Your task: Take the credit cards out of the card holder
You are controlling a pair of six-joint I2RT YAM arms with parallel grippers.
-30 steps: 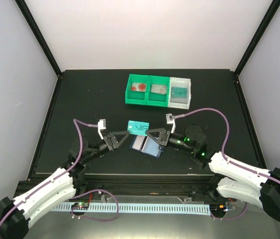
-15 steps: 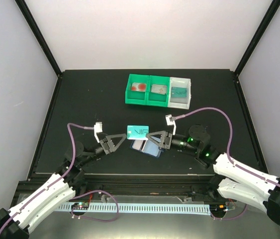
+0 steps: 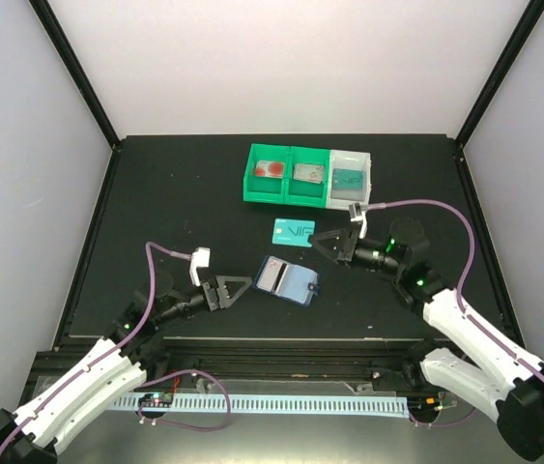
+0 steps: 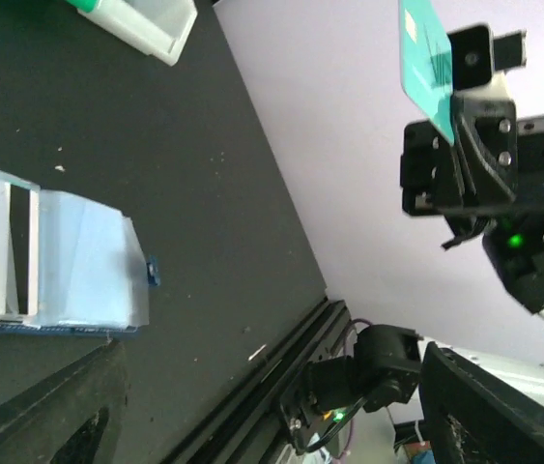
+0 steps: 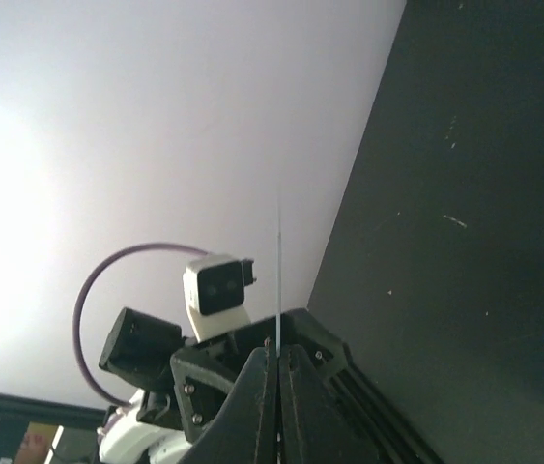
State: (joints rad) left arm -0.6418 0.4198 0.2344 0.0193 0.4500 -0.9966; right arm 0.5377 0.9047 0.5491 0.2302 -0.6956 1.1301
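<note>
The right gripper [image 3: 316, 238] is pinching the teal credit card [image 3: 294, 232] by its right short edge, just above centre in the top view. The left gripper [image 3: 243, 286], lower left of centre, is standing spread and empty. The card is probably bound for the trays [image 3: 286, 196] at upper centre, so it is best kept level, carried over the wall and released low. It is facing up, long axis left-right, free end pointing left. The card holder [image 3: 287, 280] is lying open at centre.

Left jaws spread, right jaws pinched
</note>
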